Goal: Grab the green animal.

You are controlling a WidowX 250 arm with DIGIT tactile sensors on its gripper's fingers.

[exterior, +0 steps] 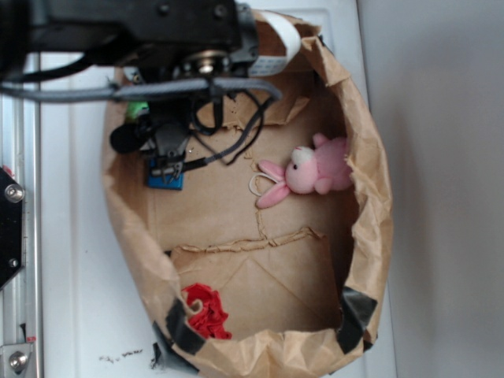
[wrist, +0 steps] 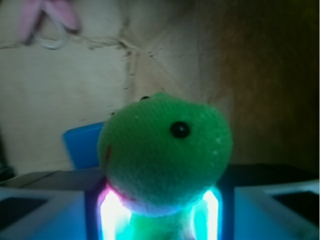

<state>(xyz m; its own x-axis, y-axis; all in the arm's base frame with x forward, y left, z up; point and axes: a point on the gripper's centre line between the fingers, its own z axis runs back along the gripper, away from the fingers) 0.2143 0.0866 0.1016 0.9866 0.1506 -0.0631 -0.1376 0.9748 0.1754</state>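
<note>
The green animal [wrist: 165,150] fills the wrist view: a fuzzy lime-green head with one black eye, facing the camera. Its neck and body sit between the two glowing pads [wrist: 114,212] of my gripper [wrist: 160,212], which press on both sides. The gripper is shut on it. In the exterior view my gripper [exterior: 167,175] reaches into the left part of a brown paper bag [exterior: 370,197], and the arm hides most of the toy. Only a small lime-green patch [exterior: 138,109] shows beside the wrist.
A pink plush bunny [exterior: 311,173] lies on the bag's floor at the right, its ears blurred in the wrist view [wrist: 47,15]. A red crumpled cloth [exterior: 206,309] sits in the bag's near left corner. The bag's walls stand all around. A metal rail [exterior: 16,236] runs along the left.
</note>
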